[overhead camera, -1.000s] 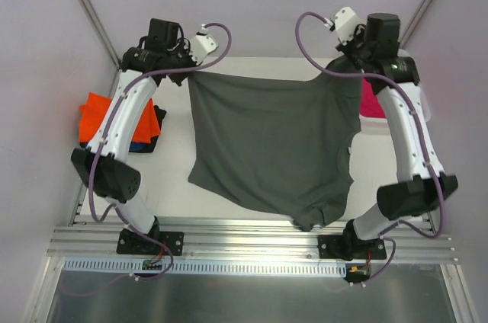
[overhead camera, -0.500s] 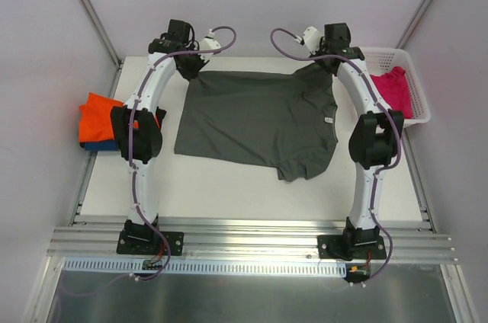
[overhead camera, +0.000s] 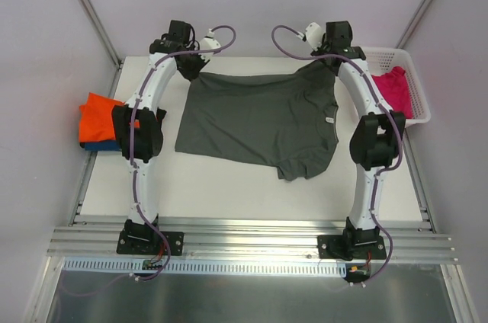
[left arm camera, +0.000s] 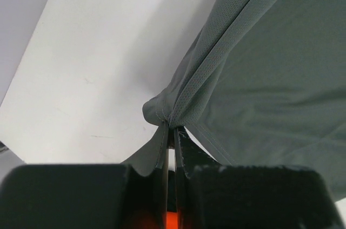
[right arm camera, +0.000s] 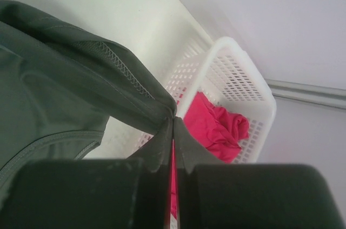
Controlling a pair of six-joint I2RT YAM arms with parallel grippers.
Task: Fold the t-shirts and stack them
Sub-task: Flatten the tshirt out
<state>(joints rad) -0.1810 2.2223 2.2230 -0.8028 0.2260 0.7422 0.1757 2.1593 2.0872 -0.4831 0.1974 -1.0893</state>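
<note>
While the overhead view shows our dark grey t-shirt (overhead camera: pixel 259 121) spread on the desk (overhead camera: pixel 229 186), only the wrist cameras reveal the grips. Our left gripper (left arm camera: pixel 172 132) is clamped on a bunched corner, and our right gripper (right arm camera: pixel 173 123) on a stitched edge. From above we see the orange t-shirt (overhead camera: pixel 97 110) atop the blue t-shirt (overhead camera: pixel 95 145) at left. The pink t-shirt (right arm camera: pixel 216 126) lies in the white basket (right arm camera: pixel 254 94).

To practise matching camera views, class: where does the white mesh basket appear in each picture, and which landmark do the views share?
Top external: basket at the far right, pink t-shirt inside.
Left wrist: not in it.
Right wrist: right of centre, pink cloth showing inside.
Shared landmark: the dark grey t-shirt, in all three.
</note>
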